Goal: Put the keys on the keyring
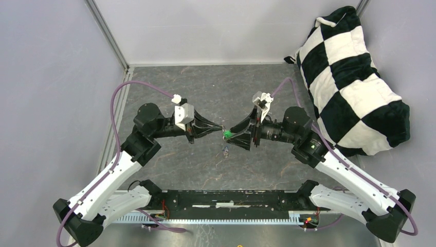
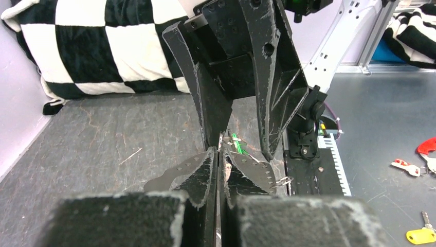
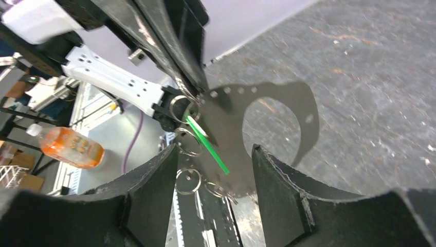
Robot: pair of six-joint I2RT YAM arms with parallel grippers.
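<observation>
Green key (image 3: 205, 144) apparently on keyring (image 3: 180, 108)

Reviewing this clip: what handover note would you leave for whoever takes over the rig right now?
Left gripper: shut on the keyring, held up over mid-table.
Right gripper: open, jaws either side of the green key, not touching it.
Green key: seems to hang from the keyring next to the left gripper; check that it is really threaded.
Blue key: a small bluish thing just below the grippers in the top view; I cannot tell whether it hangs on the keyring.
Left to do: verify both keys and thread any that is off.
</observation>
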